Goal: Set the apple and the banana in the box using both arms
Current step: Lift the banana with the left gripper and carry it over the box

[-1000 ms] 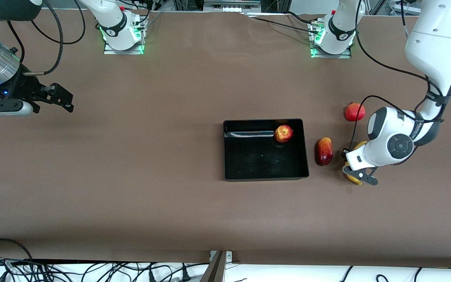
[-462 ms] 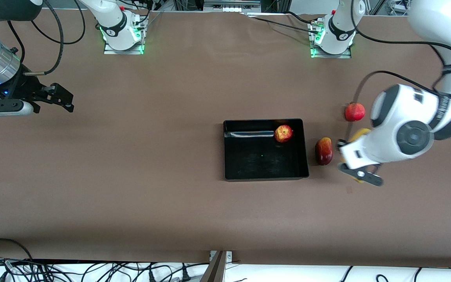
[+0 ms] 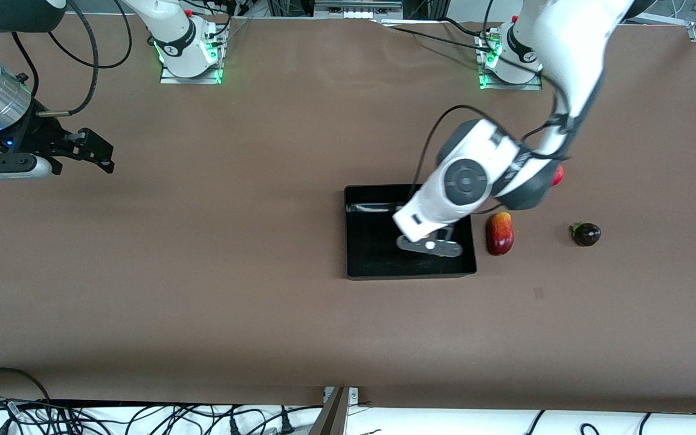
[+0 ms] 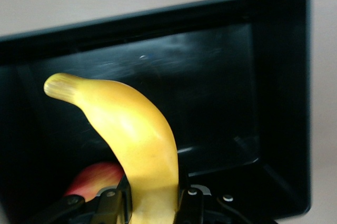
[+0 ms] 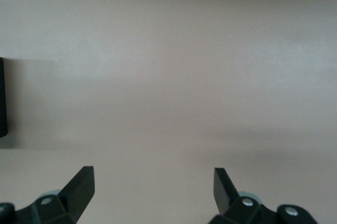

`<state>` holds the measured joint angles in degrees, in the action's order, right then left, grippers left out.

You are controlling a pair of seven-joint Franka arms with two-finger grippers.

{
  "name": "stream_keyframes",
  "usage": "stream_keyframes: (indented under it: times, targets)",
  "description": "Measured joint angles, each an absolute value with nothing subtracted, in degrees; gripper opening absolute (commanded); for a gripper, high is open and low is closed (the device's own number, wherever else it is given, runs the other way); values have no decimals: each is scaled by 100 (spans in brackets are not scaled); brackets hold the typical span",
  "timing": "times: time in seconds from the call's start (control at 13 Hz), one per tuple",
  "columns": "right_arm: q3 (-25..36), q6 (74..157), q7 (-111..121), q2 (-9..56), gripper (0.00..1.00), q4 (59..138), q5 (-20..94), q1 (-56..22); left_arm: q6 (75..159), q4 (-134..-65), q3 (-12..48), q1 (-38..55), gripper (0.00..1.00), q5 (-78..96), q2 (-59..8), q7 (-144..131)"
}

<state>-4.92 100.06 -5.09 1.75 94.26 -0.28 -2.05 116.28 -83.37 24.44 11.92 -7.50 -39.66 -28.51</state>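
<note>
My left gripper (image 3: 430, 246) is over the black box (image 3: 372, 248) and is shut on the yellow banana (image 4: 138, 134). In the left wrist view the banana juts out from the left gripper (image 4: 152, 203) above the box's floor (image 4: 226, 92). The apple (image 4: 93, 179) lies in the box just beside the fingers; in the front view the left arm hides it. My right gripper (image 3: 95, 151) is open and empty, waiting above the table at the right arm's end; it also shows in the right wrist view (image 5: 152, 182).
An elongated dark-red and yellow fruit (image 3: 499, 233) lies just beside the box toward the left arm's end. A small dark purple fruit (image 3: 585, 234) lies farther that way. A round red fruit (image 3: 558, 175) peeks out from under the left arm.
My left arm has lifted the banana off the table and swung it over the box. The dark purple fruit is now uncovered. The right arm has not moved.
</note>
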Motion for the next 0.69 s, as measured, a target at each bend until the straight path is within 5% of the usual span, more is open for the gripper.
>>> stream_keyframes:
  times: [0.23, 0.31, 0.38, 0.69]
  targets:
    - [-492, 10006, -509, 177, 100, 9424, -28, -205, 12406, -8335, 2207, 1595, 0, -750, -4477, -3059]
    - [-492, 10006, -509, 178, 100, 9422, -28, -205, 12576, -8335, 2152, 1694, 75, -750, -4626, -3128]
    - [-492, 10006, -509, 178, 100, 9422, -28, -205, 12688, -8334, 2055, 1808, 100, -750, -4749, -3211]
    - [-493, 10005, -509, 179, 100, 9422, -28, -205, 12578, -8097, 1885, 1733, 100, -750, -4663, -3322]
